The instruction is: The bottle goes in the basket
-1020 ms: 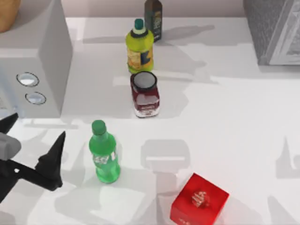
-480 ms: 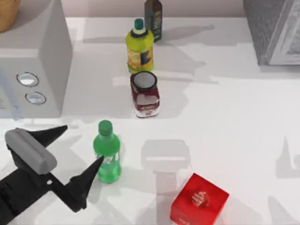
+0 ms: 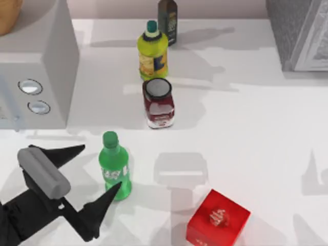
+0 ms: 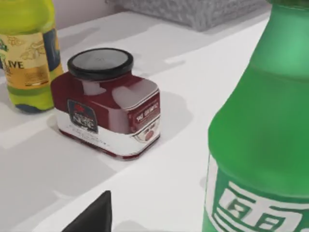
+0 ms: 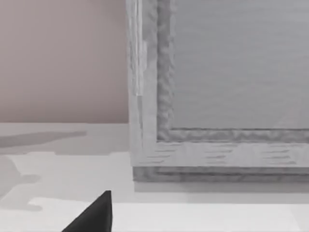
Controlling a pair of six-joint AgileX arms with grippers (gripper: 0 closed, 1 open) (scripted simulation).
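Left jaws (image 3: 95,171): spread wide, grasping nothing, low at the desk's left front. One black finger points at the bottle from behind and to the left; the other reaches its base at the front. Whether that tip touches the plastic cannot be told.

Bottle (image 3: 115,167): small, bright green, upright on the desk, green screw cap on, white-marked label across the belly. It stands partly between the two fingers, left of centre. In the left wrist view it (image 4: 263,130) looms very near.

Handling, as a judgement: probably light and thin-walled, so a hard squeeze could dent it. Smooth round plastic is likely slippery. Tall and narrow, it could tip if one finger nudges it first.

Where to hold, as a judgement: across the labelled belly, where the sides run straightest, rather than on the tapering neck.

Right jaws: cannot tell their state; a dark fingertip (image 5: 94,212) shows in the right wrist view, facing a grey textured box (image 5: 222,87).

Jar (image 3: 158,102): dark red, dark lid, well behind the bottle.

Yellow bottle (image 3: 152,52): further back, a dark bottle (image 3: 168,20) behind it.

Red box (image 3: 218,219): front, right of the bottle, apart from it.

Desk (image 3: 256,133): white, flat, smooth, open on the right.

Room: grey appliance (image 3: 36,66) with two round dials at back left; the grey box at back right. A tan rounded edge (image 3: 7,15) at the far left corner may be the basket.
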